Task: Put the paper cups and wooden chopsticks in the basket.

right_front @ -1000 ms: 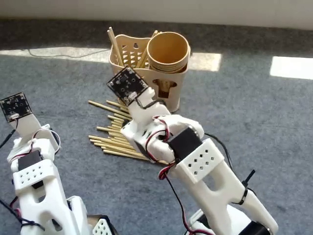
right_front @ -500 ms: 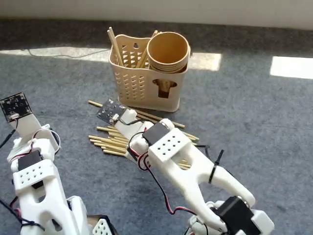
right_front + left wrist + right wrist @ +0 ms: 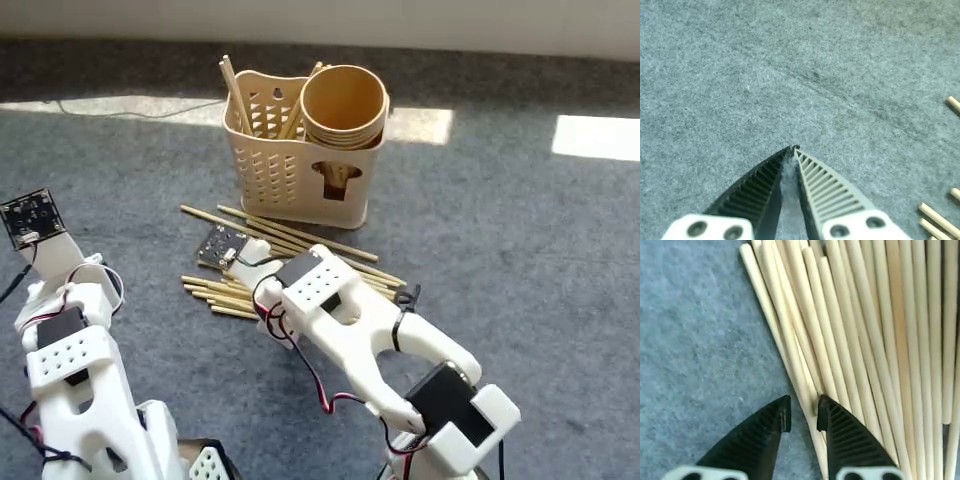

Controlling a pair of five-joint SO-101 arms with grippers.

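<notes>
The right gripper [image 3: 802, 416], jaws slightly parted, straddles an outer stick of the wooden chopsticks [image 3: 875, 340]; the left gripper [image 3: 792, 150] sits closed over carpet [image 3: 790, 60].

cups [image 3: 344, 103] in basket [image 3: 270, 170] — chopsticks [image 3: 290, 240] before

Chopsticks [image 3: 212, 295] heap before basket [image 3: 265, 170]; carpet [image 3: 520, 260] open around.

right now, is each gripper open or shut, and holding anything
Left gripper: jaws shut, holding nothing, above the carpet.
Right gripper: jaws slightly open at the edge of the wooden chopsticks, nothing clamped.
</notes>
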